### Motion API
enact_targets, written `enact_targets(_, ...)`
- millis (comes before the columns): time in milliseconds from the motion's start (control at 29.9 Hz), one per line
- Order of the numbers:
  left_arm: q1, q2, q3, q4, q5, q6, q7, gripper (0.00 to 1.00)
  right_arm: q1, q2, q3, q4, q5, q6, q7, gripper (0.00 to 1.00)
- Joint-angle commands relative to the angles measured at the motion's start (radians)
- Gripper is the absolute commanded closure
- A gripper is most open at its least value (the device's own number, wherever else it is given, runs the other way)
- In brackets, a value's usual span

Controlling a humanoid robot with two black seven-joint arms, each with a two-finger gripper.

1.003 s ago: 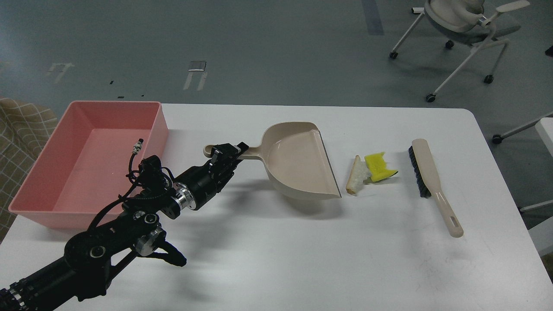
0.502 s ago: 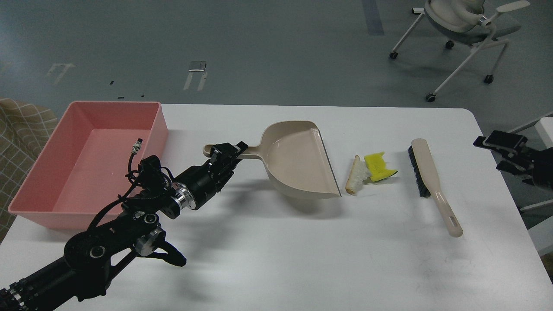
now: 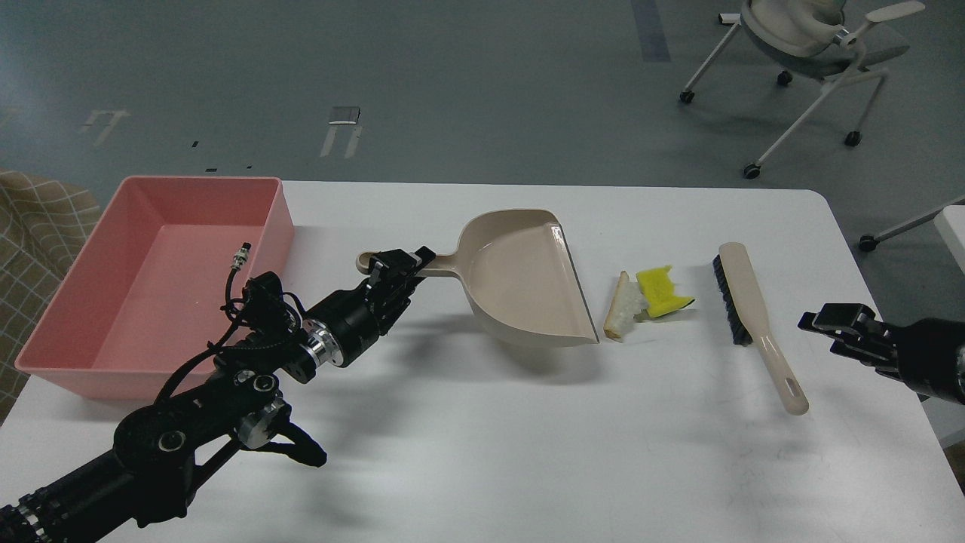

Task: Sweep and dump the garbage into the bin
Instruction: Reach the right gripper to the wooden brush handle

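Here the left claw (image 3: 398, 269) clamps the dustpan (image 3: 520, 279) handle; right claw (image 3: 837, 332) gapes empty.

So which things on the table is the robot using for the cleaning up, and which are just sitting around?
For the job:
- garbage, two scraps beside the dustpan's mouth
- dustpan, held by the left gripper
- brush, lying near the right gripper
- pink bin

Just around:
- office chair on the floor
- checked cloth at the left edge
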Motion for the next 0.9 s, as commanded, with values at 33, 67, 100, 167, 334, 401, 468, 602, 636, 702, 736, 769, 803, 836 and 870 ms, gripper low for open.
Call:
enact_targets(33, 0.002, -0.002, 0.000, 0.000, 0.000, 0.000, -0.001, 0.87, -0.001, 0.020, 0.003, 0.000, -0.021, 0.000, 0.000, 0.42)
enact_targets(67, 0.002, -0.002, 0.000, 0.000, 0.000, 0.000, -0.001, 0.87, -0.001, 0.026, 0.003, 0.000, -0.022, 0.000, 0.000, 0.41)
enact_targets(100, 0.002, -0.002, -0.001, 0.000, 0.000, 0.000, -0.001, 0.87, -0.001, 0.032, 0.001, 0.000, -0.027, 0.000, 0.000, 0.38)
enact_targets(167, 0.002, -0.002, -0.001, 0.000, 0.000, 0.000, -0.001, 0.87, -0.001, 0.037, 0.001, 0.000, -0.027, 0.000, 0.000, 0.37)
enact_targets(334, 0.002, 0.000, 0.000, 0.000, 0.000, 0.000, -0.001, 0.87, 0.002, 0.052, -0.003, -0.003, -0.047, 0.000, -0.002, 0.37)
enact_targets(401, 0.002, 0.002, -0.001, 0.000, -0.001, 0.000, -0.002, 0.87, 0.002, 0.074, -0.003, -0.005, -0.099, 0.000, -0.002, 0.37)
enact_targets(468, 0.003, 0.002, -0.001, 0.001, -0.001, 0.000, -0.002, 0.87, 0.002, 0.100, -0.003, -0.009, -0.142, 0.000, -0.002, 0.37)
enact_targets(602, 0.010, 0.000, -0.001, 0.001, -0.001, 0.000, -0.016, 0.87, 0.005, 0.137, -0.003, -0.008, -0.176, 0.000, -0.008, 0.37)
enact_targets(636, 0.010, 0.000, -0.001, 0.001, -0.001, 0.000, -0.016, 0.87, 0.006, 0.141, -0.003, -0.008, -0.176, 0.000, -0.012, 0.37)
enact_targets(702, 0.008, 0.000, -0.001, 0.001, -0.001, 0.000, -0.016, 0.87, 0.008, 0.149, -0.003, -0.008, -0.176, 0.000, -0.026, 0.36)
enact_targets(736, 0.008, 0.000, -0.001, 0.001, 0.000, 0.000, -0.016, 0.87, 0.009, 0.149, -0.005, -0.008, -0.176, 0.000, -0.029, 0.36)
enact_targets(769, 0.008, 0.003, -0.001, 0.001, -0.001, 0.000, -0.016, 0.87, 0.008, 0.150, -0.005, -0.009, -0.177, 0.000, -0.034, 0.36)
enact_targets(803, 0.008, 0.003, -0.001, 0.001, -0.001, 0.000, -0.016, 0.87, 0.008, 0.152, -0.005, -0.009, -0.177, 0.000, -0.035, 0.36)
enact_targets(836, 0.010, 0.003, -0.001, 0.001, -0.001, 0.000, -0.016, 0.87, 0.008, 0.155, -0.005, -0.009, -0.177, 0.000, -0.037, 0.36)
enact_targets(870, 0.010, 0.003, -0.001, 0.001, -0.001, 0.000, -0.016, 0.87, 0.008, 0.161, -0.006, -0.009, -0.179, 0.000, -0.039, 0.36)
